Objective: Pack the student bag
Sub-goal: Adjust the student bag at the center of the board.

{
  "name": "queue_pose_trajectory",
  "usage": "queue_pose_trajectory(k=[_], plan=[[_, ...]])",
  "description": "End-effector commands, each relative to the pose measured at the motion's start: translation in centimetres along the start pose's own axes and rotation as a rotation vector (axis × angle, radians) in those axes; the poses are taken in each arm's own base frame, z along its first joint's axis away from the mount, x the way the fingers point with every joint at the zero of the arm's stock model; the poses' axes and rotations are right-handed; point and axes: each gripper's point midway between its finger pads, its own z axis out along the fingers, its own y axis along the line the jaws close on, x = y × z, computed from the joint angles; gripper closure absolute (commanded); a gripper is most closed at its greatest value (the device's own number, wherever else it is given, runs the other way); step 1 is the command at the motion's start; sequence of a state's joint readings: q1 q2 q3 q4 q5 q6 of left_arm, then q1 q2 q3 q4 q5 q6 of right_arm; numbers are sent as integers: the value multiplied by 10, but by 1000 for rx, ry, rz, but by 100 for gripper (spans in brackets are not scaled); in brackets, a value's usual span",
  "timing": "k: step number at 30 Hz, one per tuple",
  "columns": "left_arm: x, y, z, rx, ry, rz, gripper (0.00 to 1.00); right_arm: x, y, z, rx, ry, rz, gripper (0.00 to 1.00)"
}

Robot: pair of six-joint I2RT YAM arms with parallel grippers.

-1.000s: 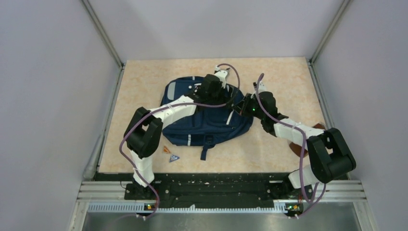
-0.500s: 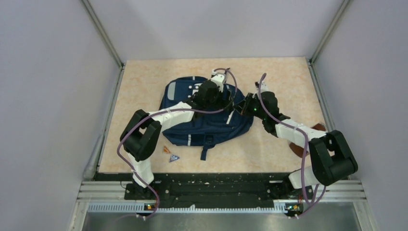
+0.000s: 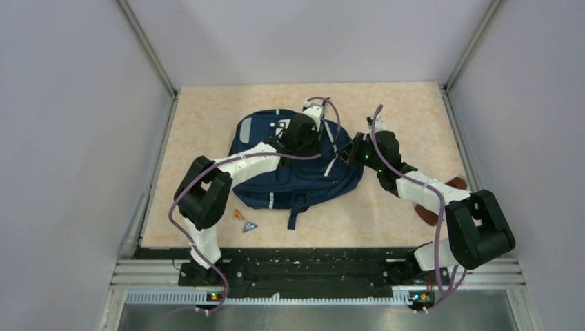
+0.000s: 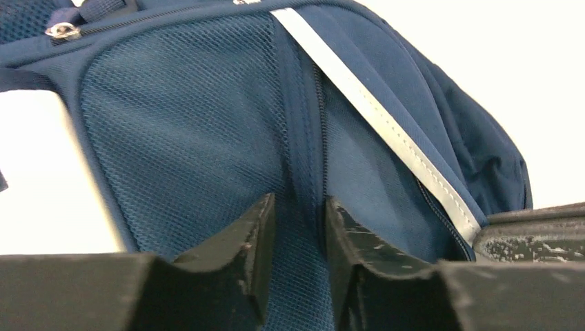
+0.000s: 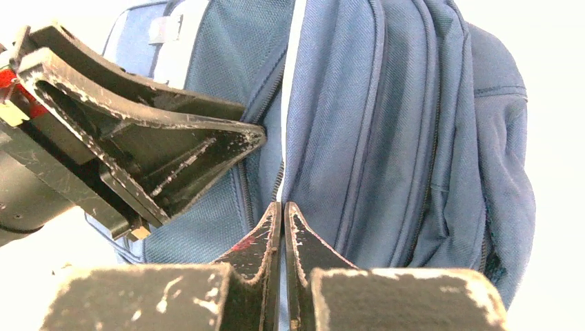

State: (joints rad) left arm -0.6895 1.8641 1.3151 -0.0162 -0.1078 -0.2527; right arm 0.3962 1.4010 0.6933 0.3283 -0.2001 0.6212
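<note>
The student bag (image 3: 290, 181), a navy backpack, lies flat mid-table with both arms reaching over its right half. My left gripper (image 3: 321, 143) is on its mesh panel (image 4: 186, 124). Its jaws have drawn in around a raised navy seam (image 4: 303, 138), and the left gripper (image 4: 298, 203) is still closing on that fold. A pale reflective stripe (image 4: 372, 114) runs just to its right. My right gripper (image 3: 343, 153) is at the bag's right edge. In the right wrist view the right gripper (image 5: 283, 205) is shut where a pale stripe (image 5: 293, 83) and a zip meet its tips. The left fingers (image 5: 207, 148) show close by.
Two small triangular pieces (image 3: 245, 222) lie on the table in front of the bag. A brown object (image 3: 455, 183) shows behind the right forearm. Grey walls and metal posts (image 3: 148, 55) close in the table on three sides.
My left jaws have closed from wide open to a narrow gap around the bag's seam, and the left wrist settled slightly lower. The right gripper stayed shut, barely shifting.
</note>
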Motion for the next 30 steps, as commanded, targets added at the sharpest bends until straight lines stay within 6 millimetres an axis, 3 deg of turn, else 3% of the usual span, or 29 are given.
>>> queue_pose_trajectory(k=[1,5,13,16,20,25,28,30], plan=[[21,23,-3,-99,95,37,74,-33,-11,-7,59,-108,-81,100],[-5,13,-13,-64,21,-11,100,-28,-23,-1,106,-81,-126,100],[-55,-5,-44,24,-172,-112,100,-14,-35,16,166,-25,-185,100],[-59,-9,-47,50,-198,-125,100,-17,-31,14,165,-25,-180,100],[-61,-10,-49,57,-189,-125,100,-24,-16,-4,131,-40,-174,98],[-58,-10,-48,82,-175,-158,100,-9,15,-33,42,-39,-208,61],[-57,-10,-46,115,-165,-159,100,20,41,-48,-48,-3,-264,47],[-56,-17,-46,177,-153,-154,100,41,69,-60,-166,6,-318,42]])
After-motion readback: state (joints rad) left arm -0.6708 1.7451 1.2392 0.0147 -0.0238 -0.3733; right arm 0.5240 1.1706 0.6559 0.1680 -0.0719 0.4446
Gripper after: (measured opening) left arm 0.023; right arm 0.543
